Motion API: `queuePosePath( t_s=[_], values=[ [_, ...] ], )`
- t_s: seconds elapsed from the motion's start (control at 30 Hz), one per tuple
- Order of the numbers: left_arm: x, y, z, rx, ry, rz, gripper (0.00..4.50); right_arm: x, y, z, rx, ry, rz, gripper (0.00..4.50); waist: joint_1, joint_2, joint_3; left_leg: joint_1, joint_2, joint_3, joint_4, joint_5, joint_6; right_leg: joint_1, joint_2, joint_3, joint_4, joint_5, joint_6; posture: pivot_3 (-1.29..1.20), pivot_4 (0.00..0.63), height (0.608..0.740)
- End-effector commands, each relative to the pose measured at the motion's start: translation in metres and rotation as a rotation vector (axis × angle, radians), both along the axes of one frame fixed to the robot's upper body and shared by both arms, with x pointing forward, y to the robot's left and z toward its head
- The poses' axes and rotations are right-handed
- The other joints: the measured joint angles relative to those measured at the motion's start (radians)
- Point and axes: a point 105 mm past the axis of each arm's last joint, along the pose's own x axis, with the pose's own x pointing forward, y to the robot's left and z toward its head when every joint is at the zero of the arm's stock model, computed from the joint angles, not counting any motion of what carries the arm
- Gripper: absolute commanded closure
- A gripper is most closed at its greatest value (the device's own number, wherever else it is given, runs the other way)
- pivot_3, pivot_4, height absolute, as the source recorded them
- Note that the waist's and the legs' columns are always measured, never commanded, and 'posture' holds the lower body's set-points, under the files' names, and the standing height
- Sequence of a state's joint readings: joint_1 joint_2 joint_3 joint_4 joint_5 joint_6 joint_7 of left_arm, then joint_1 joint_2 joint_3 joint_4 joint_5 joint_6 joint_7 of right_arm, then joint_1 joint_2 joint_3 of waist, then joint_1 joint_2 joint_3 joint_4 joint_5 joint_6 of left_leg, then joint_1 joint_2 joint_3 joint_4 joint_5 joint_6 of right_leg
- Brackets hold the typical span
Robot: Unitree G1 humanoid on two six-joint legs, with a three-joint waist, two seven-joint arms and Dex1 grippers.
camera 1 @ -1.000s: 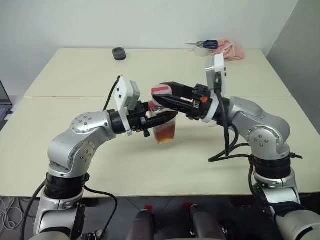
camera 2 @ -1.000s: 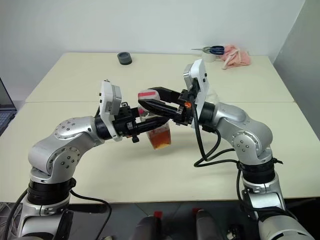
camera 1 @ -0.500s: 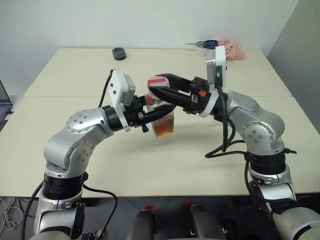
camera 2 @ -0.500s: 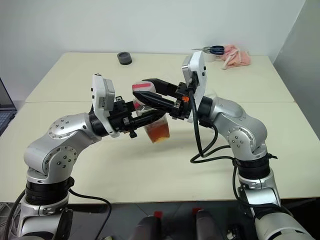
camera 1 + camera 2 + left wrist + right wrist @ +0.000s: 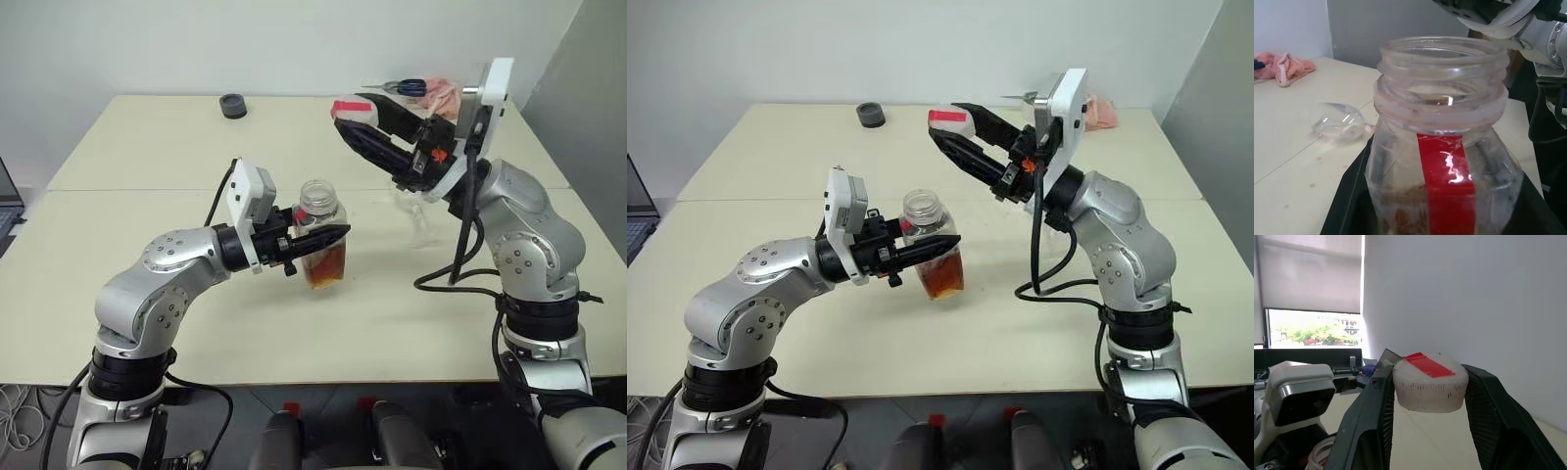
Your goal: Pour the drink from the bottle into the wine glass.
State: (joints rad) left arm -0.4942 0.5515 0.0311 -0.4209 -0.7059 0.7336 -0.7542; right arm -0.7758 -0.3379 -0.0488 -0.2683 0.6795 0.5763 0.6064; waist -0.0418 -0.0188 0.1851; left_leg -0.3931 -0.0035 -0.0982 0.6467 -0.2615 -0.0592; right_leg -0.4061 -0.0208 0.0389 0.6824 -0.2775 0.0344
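Note:
The bottle is a small clear wide-mouthed jar with a red label strip. It hangs upright a little above the table, its mouth uncovered. My left gripper is shut on its body from the left side. The drink is amber and fills the lower part. My right gripper is raised up and to the right of the bottle, shut on the red-and-white cap. The wine glass lies on its side on the table under my right arm, partly hidden by the arm and its cable; its bowl looks empty.
At the far edge of the table lie a black tape roll, scissors on a white roll and a pink cloth. A laptop corner sits at the left edge. A seam crosses the table.
My right gripper has lifted the cap off the bottle and carried it up and to the right, tilting upward. The bottle's mouth now stands uncovered; the left gripper has kept its hold.

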Motion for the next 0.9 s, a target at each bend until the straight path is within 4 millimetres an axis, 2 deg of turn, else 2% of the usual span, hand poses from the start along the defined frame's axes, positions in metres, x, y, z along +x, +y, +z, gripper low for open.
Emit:
queuePosePath(
  t_s=[0.03, 0.2, 0.37, 0.47, 0.6, 0.77, 0.83, 0.87, 0.9],
  values=[
    [-0.008, 0.001, 0.014, -0.015, -0.064, -0.005, 2.68, 0.002, -0.025, -0.011, 0.020, 0.079, -0.104, 2.69, 0.006, 0.000, 0.000, 0.000, 0.000, 0.000, 0.000, 0.000, 0.000, 0.000, 0.000, 0.000, 0.000, 0.000, 0.000, 0.00, 0.150, 0.740],
    [-0.007, 0.008, 0.011, -0.032, -0.050, 0.055, 2.68, 0.004, -0.068, -0.073, -0.068, 0.198, -0.382, 2.69, 0.013, 0.000, 0.000, -0.003, -0.001, 0.000, -0.001, 0.000, 0.000, 0.000, -0.001, 0.000, -0.002, 0.000, 0.000, 0.00, 0.150, 0.740],
    [-0.008, 0.008, 0.009, -0.039, -0.040, 0.069, 2.68, 0.002, -0.100, -0.136, -0.190, 0.312, -0.634, 2.69, 0.012, 0.000, 0.000, -0.001, -0.001, 0.001, 0.000, 0.000, 0.000, 0.000, -0.001, 0.001, -0.001, 0.000, 0.000, 0.00, 0.150, 0.740],
    [-0.005, 0.007, 0.010, -0.040, -0.042, 0.077, 2.68, 0.000, -0.108, -0.161, -0.233, 0.357, -0.699, 2.69, 0.007, 0.000, 0.000, 0.001, 0.000, 0.002, 0.000, 0.000, 0.000, 0.000, 0.001, 0.001, 0.000, 0.000, 0.000, 0.00, 0.150, 0.740],
    [-0.004, 0.006, 0.012, -0.043, -0.045, 0.079, 2.68, 0.004, -0.120, -0.180, -0.213, 0.441, -0.777, 2.69, 0.002, 0.000, 0.000, 0.002, 0.001, 0.003, 0.000, 0.000, 0.000, 0.000, 0.002, 0.003, 0.000, 0.000, 0.000, 0.00, 0.150, 0.740],
    [-0.004, 0.006, 0.013, -0.037, -0.045, 0.072, 2.68, 0.006, -0.115, -0.185, -0.183, 0.462, -0.773, 1.11, 0.004, 0.000, 0.000, 0.002, 0.000, 0.003, 0.000, 0.000, 0.000, 0.001, 0.001, 0.003, -0.001, 0.000, 0.000, 0.00, 0.150, 0.740],
    [-0.004, 0.007, 0.013, -0.035, -0.047, 0.072, 2.68, 0.006, -0.113, -0.186, -0.174, 0.464, -0.764, 0.33, 0.005, 0.000, 0.000, 0.002, 0.000, 0.003, 0.000, 0.000, 0.000, 0.001, 0.001, 0.003, -0.001, 0.000, 0.000, 0.00, 0.150, 0.740],
    [-0.004, 0.007, 0.013, -0.035, -0.047, 0.072, 2.68, 0.006, -0.112, -0.186, -0.174, 0.464, -0.763, 0.03, 0.005, 0.000, 0.000, 0.002, 0.000, 0.003, 0.000, 0.000, 0.000, 0.001, 0.001, 0.003, -0.001, 0.000, 0.000, 0.00, 0.150, 0.740],
    [-0.004, 0.007, 0.013, -0.034, -0.048, 0.072, 2.68, 0.006, -0.113, -0.187, -0.166, 0.473, -0.771, 0.03, 0.005, 0.000, 0.000, 0.002, 0.000, 0.003, 0.000, 0.000, 0.000, 0.001, 0.001, 0.003, -0.001, 0.000, 0.000, 0.00, 0.150, 0.740]
  ],
)
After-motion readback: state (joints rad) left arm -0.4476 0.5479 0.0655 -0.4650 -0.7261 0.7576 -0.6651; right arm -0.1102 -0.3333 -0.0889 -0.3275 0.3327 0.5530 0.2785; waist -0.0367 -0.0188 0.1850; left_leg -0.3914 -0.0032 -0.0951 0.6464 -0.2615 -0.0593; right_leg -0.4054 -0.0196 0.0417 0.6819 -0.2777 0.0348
